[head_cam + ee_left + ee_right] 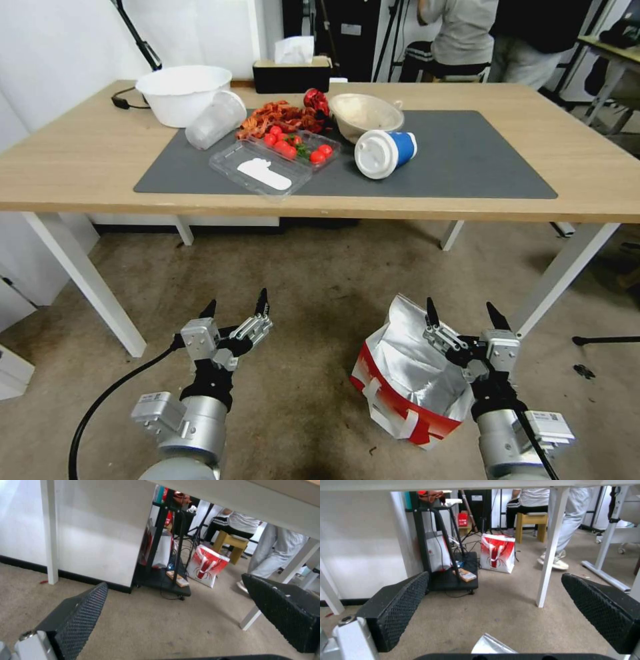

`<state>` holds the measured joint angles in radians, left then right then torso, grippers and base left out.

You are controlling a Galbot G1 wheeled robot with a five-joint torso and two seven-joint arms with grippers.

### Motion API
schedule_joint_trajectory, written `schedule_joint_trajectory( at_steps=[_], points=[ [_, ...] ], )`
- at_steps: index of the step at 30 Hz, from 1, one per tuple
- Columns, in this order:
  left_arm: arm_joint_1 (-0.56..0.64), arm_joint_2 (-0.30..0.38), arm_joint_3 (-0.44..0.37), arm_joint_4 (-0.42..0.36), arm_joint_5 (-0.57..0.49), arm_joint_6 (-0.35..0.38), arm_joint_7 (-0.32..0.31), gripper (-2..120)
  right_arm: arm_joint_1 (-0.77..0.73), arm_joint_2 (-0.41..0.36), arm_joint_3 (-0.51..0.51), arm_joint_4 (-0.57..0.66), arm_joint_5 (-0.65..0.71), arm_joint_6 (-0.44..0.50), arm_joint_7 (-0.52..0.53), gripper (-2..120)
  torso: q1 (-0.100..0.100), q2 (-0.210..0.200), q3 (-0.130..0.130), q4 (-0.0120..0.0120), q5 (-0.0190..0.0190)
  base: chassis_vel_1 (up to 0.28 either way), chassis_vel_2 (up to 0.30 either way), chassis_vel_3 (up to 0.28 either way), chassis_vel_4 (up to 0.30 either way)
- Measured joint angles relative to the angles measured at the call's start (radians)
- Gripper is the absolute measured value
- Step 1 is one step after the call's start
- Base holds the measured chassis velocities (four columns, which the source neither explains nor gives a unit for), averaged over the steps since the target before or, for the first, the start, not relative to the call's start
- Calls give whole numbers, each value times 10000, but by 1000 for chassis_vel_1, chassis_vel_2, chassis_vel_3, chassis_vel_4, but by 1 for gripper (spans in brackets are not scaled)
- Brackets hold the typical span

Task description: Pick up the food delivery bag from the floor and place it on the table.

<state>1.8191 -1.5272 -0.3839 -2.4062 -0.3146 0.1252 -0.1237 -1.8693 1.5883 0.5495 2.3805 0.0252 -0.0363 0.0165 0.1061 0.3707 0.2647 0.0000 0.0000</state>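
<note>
food delivery bag (407, 383) stands upright, mouth upward.

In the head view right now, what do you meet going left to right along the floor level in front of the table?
Left end effector, open over bare carpet → food delivery bag, standing open on the floor → right end effector, open above the bag's foil-lined mouth → the table's white leg at right.
</note>
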Motion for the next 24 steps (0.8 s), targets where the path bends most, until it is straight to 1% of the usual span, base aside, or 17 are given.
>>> schedule_joint_trajectory(
  at_steps=[24],
  points=[
    [-20, 19, -31, 27, -15, 6, -25, 100, 54, 1, 16, -137, 8, 55, -49, 100, -287, -942, -657, 0, 0, 0, 0, 0, 0]
  ],
)
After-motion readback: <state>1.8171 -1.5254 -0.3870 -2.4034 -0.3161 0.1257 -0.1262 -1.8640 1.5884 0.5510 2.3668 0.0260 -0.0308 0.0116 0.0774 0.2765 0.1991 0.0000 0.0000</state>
